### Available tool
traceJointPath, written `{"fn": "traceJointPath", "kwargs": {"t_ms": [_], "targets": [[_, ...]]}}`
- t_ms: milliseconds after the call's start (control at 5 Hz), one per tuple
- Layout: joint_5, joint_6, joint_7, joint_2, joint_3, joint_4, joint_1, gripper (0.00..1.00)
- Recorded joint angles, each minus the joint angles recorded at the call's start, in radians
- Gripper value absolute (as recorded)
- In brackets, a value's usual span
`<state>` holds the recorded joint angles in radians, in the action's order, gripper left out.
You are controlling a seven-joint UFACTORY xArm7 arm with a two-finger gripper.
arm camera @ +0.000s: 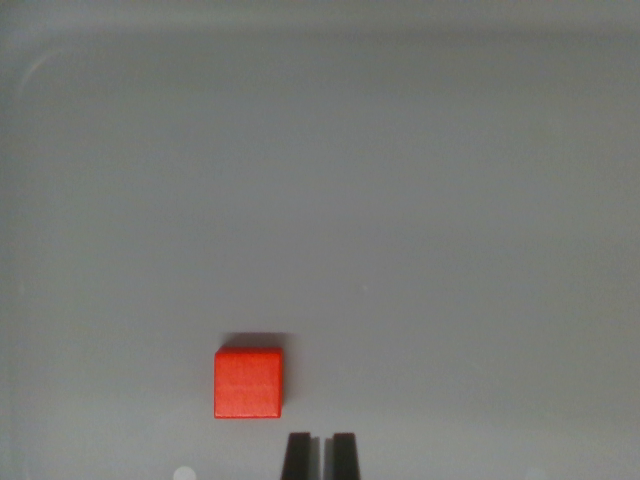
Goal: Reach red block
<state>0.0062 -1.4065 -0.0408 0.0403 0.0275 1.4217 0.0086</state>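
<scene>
A small red block (248, 382) lies flat on the grey surface in the lower middle of the wrist view. My gripper (320, 455) shows at the bottom edge as two dark fingertips standing close together with only a thin slit between them and nothing held. The block sits just up and to the wrist view's left of the fingertips, apart from them.
A plain grey surface (400, 200) fills the view. A faint raised rim or wall (320, 35) runs along the top, curving down at the wrist view's left.
</scene>
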Motion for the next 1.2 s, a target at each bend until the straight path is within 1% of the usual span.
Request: {"fn": "traceJointPath", "kwargs": {"t_ms": [200,400,600,800,1000,1200], "targets": [[-0.0008,0.039,-0.007,0.008,0.002,-0.032,0.0037,0.00],[-0.0008,0.039,-0.007,0.008,0.002,-0.032,0.0037,0.00],[-0.0017,0.081,-0.015,0.016,0.004,-0.066,0.0076,0.00],[-0.0017,0.081,-0.015,0.016,0.004,-0.066,0.0076,0.00],[-0.0026,0.123,-0.022,0.024,0.006,-0.100,0.0115,0.00],[-0.0026,0.123,-0.022,0.024,0.006,-0.100,0.0115,0.00]]}}
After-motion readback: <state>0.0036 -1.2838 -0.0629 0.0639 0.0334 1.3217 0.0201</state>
